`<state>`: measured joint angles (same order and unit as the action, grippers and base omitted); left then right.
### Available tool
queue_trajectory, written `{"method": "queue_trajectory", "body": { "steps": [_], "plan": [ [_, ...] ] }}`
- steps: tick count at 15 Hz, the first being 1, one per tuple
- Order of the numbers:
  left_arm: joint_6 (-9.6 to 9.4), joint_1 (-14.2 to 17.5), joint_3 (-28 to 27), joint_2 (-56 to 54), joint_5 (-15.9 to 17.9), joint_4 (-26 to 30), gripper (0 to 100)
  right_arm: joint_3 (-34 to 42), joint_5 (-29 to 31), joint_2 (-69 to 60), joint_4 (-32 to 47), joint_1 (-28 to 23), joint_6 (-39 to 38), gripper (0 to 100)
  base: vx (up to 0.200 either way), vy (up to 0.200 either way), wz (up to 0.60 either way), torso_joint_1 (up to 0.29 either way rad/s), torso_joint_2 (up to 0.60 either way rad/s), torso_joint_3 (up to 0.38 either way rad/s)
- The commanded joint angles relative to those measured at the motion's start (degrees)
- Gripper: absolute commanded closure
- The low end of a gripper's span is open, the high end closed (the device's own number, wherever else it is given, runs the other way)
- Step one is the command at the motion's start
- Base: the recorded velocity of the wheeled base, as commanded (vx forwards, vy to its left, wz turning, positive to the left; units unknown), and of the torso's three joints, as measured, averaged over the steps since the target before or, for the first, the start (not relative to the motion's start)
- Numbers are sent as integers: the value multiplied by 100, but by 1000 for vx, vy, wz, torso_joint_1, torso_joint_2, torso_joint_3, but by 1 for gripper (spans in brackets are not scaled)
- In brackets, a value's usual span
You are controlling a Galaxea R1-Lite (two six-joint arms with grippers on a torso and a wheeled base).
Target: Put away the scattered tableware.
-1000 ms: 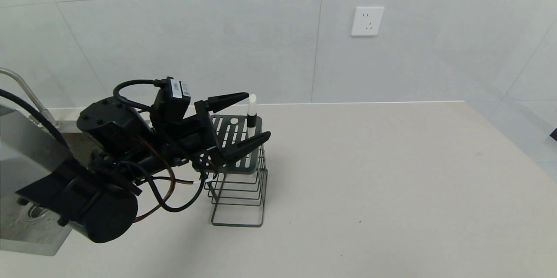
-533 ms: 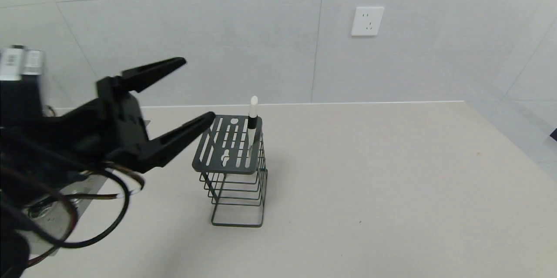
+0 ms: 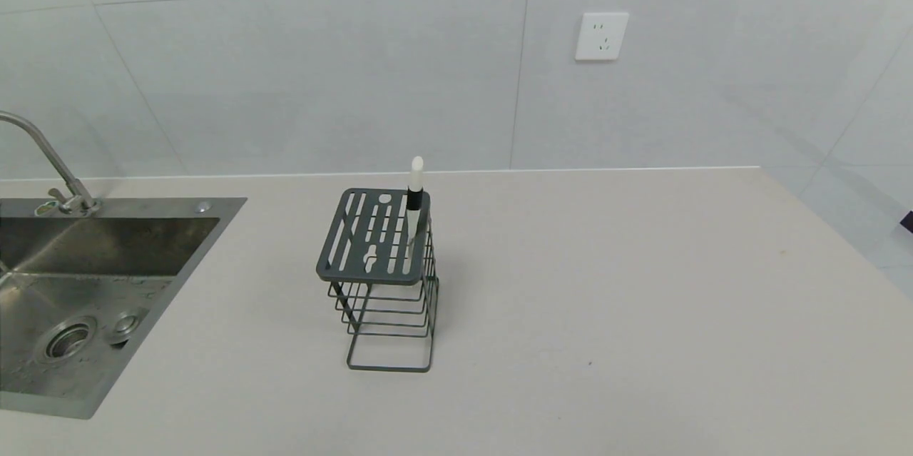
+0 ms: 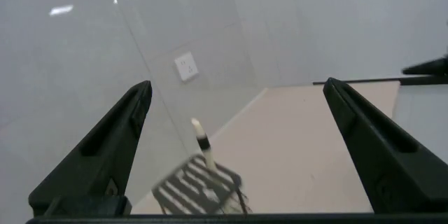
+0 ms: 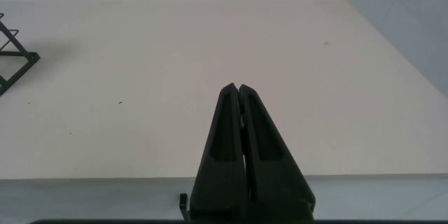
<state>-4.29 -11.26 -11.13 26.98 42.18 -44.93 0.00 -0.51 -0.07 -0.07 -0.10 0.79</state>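
White-tipped utensil (image 3: 415,188) sits slotted in the rack (image 3: 365,238); left gripper (image 4: 236,85) spread, right gripper (image 5: 239,89) pressed together; next, probably seek remaining tableware

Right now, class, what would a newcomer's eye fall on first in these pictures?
The dark wire rack on the counter, with a white-and-black handle upright in its far right corner. Left of it, a steel sink is set into the counter. The left gripper is wide open; the right gripper is shut over the counter.
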Motion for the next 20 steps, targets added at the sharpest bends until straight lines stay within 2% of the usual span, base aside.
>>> {"method": "queue_trajectory", "body": {
  "steps": [1,2,3,4,5,6,7,10,11,12,14,15,17,20],
  "plan": [
    [-116,291,296,-2118,-298,2235,0,0,-2,7,-1,1,0,100,0,0,0,0,0,0],
    [25,300,621,-2126,-1019,2402,0,0,-2,7,-1,1,9,100,0,0,0,0,0,0],
    [-19,291,1113,-2126,-2047,2736,0,0,-2,7,-1,1,9,100,0,0,0,0,0,0],
    [34,291,1087,-2126,-2759,3474,0,0,-2,7,-1,1,9,100,0,0,0,0,0,0],
    [-37,300,1095,-2126,-3374,4054,0,0,-2,7,-1,1,9,100,0,0,0,0,0,0],
    [-19,327,1087,-2126,-3761,4177,0,0,-2,7,-1,1,9,100,0,0,0,0,0,0],
    [-28,441,1087,-2126,-3972,4168,0,0,-2,7,-1,1,0,100,0,0,0,0,0,0],
    [-46,986,1087,-2373,-3998,4159,0,0,-2,7,-1,1,0,100,0,0,0,0,0,0],
    [-37,1074,1113,-2531,-4007,4300,0,0,-2,7,-1,1,0,100,0,0,0,0,0,0],
    [34,1126,1113,-2698,-4016,4502,0,0,-2,7,-1,1,-9,100,0,0,0,0,0,0],
    [34,1126,1113,-2698,-3998,4467,0,0,-2,7,-1,1,-9,100,0,0,0,0,0,0],
    [113,1126,1113,-2698,-3972,4485,0,0,-2,7,-1,1,-9,100,0,0,0,0,0,0],
    [438,1126,1113,-2698,-3972,4493,0,0,-2,7,-1,1,0,100,0,0,0,0,0,0],
    [455,1126,1113,-2698,-3981,4493,0,0,-2,7,-1,1,0,100,0,0,0,0,0,0]
  ]
}}
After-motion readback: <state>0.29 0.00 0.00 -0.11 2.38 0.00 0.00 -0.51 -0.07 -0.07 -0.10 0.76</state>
